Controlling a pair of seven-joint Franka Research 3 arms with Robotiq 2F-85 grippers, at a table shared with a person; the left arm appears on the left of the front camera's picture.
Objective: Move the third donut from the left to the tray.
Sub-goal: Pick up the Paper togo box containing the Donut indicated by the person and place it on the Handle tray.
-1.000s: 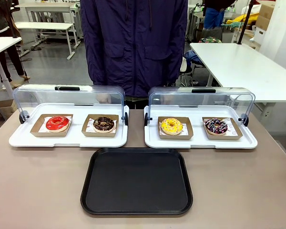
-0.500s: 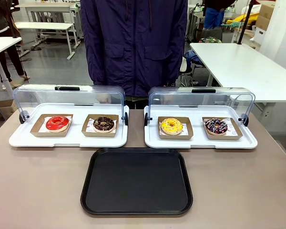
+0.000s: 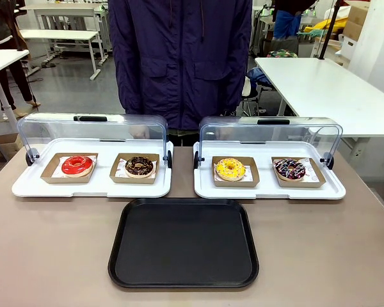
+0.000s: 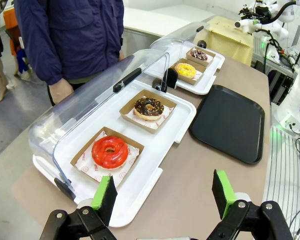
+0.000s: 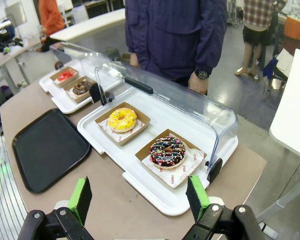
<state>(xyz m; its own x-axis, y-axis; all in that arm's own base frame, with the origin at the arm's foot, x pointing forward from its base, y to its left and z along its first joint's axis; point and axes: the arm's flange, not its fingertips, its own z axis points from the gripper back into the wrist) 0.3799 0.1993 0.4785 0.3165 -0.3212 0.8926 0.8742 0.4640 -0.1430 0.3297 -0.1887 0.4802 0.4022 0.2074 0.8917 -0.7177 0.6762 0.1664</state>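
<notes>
nothing moves in the front view over the last second. the yellow donut [image 3: 230, 169], third from the left, sits in its cardboard holder [image 3: 250, 181] on the right white tray [image 3: 269, 192], with the clear lid [image 3: 269, 131] swung back. the black tray [image 3: 183, 243] lies bare just in front of it. the left gripper [image 4: 164, 187] and right gripper [image 5: 139, 196] are both spread, holding nothing, above the tabletop [image 3: 51, 243]. we judge the task not started; the reach comes next.

Matt black plastic tray [image 3: 183, 243]; third donut [image 3: 230, 169] glossy yellow icing; brown cardboard holder [image 3: 251, 180]; clear smooth plastic lids [image 3: 89, 130].
</notes>
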